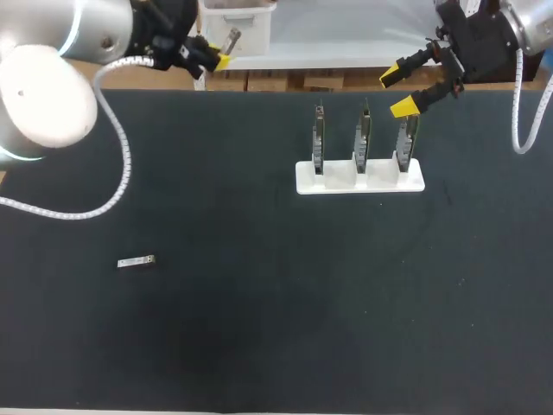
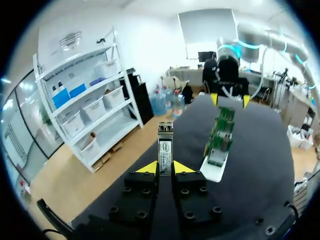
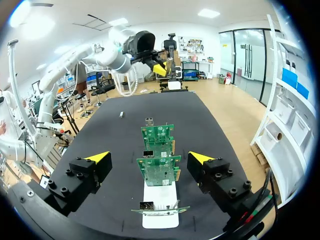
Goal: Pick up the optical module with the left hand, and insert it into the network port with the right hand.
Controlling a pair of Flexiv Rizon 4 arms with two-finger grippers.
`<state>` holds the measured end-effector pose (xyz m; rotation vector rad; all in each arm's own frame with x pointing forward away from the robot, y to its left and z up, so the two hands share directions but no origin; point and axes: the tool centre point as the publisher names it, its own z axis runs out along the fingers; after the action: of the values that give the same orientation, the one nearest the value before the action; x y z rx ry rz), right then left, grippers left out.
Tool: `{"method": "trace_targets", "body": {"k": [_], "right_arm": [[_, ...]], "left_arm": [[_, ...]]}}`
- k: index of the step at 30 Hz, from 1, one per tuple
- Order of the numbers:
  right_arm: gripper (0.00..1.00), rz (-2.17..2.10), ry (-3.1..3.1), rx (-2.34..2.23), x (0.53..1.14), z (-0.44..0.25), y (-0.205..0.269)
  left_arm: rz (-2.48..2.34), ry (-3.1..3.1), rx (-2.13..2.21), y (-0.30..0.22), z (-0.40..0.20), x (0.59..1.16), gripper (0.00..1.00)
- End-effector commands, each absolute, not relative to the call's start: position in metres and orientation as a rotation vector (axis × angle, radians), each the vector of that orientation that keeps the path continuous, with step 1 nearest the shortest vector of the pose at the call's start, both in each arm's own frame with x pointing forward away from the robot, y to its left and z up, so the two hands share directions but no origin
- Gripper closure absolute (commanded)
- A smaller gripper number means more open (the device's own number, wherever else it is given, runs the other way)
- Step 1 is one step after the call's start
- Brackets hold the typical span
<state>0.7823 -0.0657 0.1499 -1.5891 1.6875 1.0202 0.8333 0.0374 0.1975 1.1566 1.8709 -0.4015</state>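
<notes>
My left gripper [image 1: 210, 59] is raised over the table's far left edge, shut on a silver optical module [image 1: 232, 39]. In the left wrist view the module [image 2: 165, 144] stands upright between the yellow tips of the gripper [image 2: 165, 167]. My right gripper [image 1: 397, 92] hangs open with nothing in it, above the back right of a white stand [image 1: 359, 178] that holds three upright green network boards [image 1: 362, 131]. Seen from the right wrist, the open gripper [image 3: 149, 158] looks down the row of boards [image 3: 159, 169], whose metal ports [image 3: 148, 154] face up.
A second silver module [image 1: 136, 261] lies flat on the black table mat at the left; it also shows beyond the boards [image 3: 121, 115]. A white bin [image 1: 240, 22] stands past the table's back edge. The mat's middle and front hold nothing else.
</notes>
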Motion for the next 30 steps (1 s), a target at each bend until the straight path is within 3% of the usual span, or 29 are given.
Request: {"method": "trace_targets", "body": {"k": [1,30], "right_arm": [[0.00,1.016,1.687,-1.587,0.780,0.150,-0.066],[0.00,1.016,1.687,-1.587,0.780,0.150,-0.066]], "left_arm": [[-0.530,1.718,1.159,0.020,0.205,0.833,1.00],[-0.891,1.394,1.253,-0.114,0.219,0.811,1.00]]}}
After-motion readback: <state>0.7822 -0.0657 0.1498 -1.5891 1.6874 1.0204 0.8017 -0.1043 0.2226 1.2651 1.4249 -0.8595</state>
